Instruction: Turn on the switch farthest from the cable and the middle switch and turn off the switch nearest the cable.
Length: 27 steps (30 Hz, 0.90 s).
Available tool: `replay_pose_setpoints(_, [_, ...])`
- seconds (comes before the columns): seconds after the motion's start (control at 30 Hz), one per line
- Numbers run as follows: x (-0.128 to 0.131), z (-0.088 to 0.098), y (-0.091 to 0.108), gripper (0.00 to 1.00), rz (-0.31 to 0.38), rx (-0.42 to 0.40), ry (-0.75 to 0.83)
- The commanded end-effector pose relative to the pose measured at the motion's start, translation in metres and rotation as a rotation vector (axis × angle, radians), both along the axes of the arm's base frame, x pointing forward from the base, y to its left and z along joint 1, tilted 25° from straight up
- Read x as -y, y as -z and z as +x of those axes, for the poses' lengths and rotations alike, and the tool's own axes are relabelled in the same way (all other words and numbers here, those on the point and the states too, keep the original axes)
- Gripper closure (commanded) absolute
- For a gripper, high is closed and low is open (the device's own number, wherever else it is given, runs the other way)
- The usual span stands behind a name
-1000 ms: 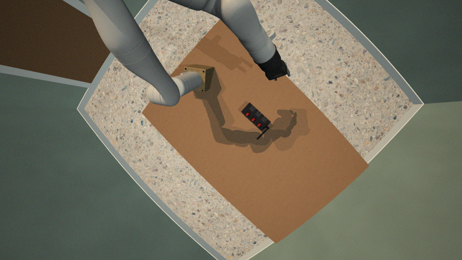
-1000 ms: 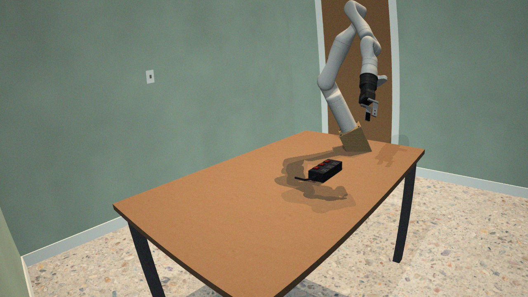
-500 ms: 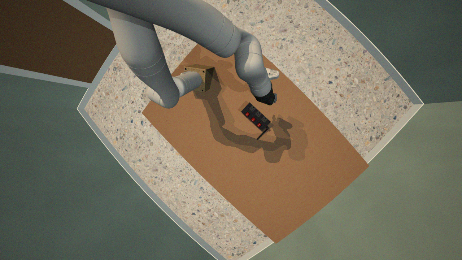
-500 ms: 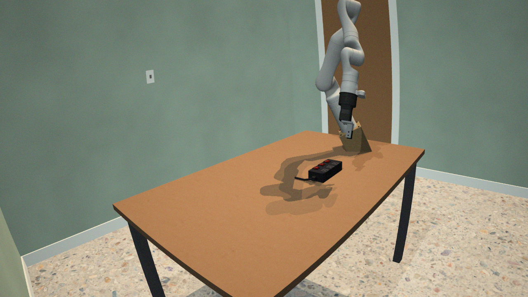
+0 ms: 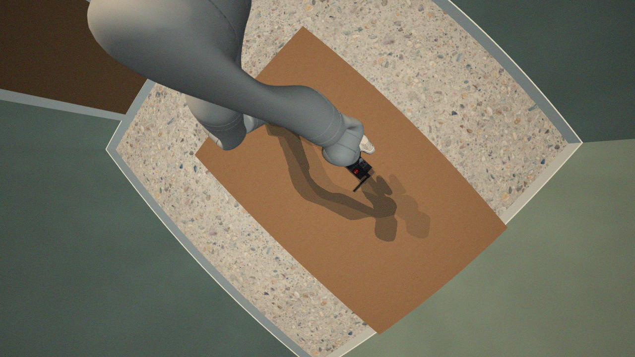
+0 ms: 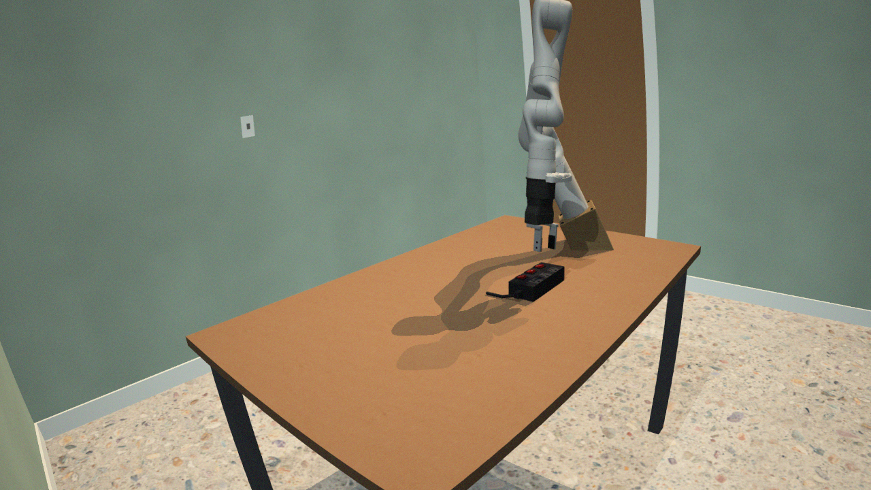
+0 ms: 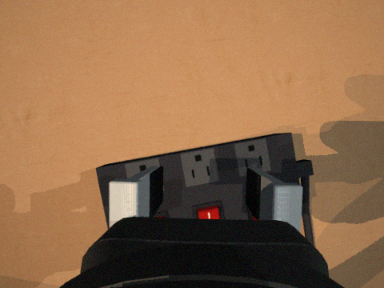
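Observation:
A black power strip (image 6: 537,280) lies flat on the brown table, right way up, with three red switches along one side and a short black cable (image 6: 496,295) at its near end. In the overhead view only its cable end (image 5: 360,170) with one red switch shows; the arm hides the other switches. My gripper (image 6: 544,237) hangs open and empty a little above the strip's middle. In the wrist view the open fingers frame the strip (image 7: 214,168), and one red switch (image 7: 208,213) shows between them.
The arm's tan base block (image 6: 584,228) stands on the table just behind the strip. The table's right edge (image 6: 633,329) runs well clear of the strip. A terrazzo floor lies below.

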<state>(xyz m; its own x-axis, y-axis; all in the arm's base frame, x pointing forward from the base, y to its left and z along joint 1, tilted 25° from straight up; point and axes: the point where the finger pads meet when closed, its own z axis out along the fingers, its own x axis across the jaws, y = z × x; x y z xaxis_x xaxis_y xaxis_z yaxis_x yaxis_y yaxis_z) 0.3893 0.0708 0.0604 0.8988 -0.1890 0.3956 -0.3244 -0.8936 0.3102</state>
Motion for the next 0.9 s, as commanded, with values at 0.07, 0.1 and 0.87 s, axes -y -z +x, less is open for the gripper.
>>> replay_pose_setpoints(0.07, [0.040,0.002,0.005,0.00,0.074,0.014,0.184])
replay_pose_setpoints(0.1, [0.044,0.002,0.005,0.00,0.080,0.015,0.202])
replay_pose_setpoints(0.87, [0.048,0.001,0.006,0.00,0.089,0.018,0.226])
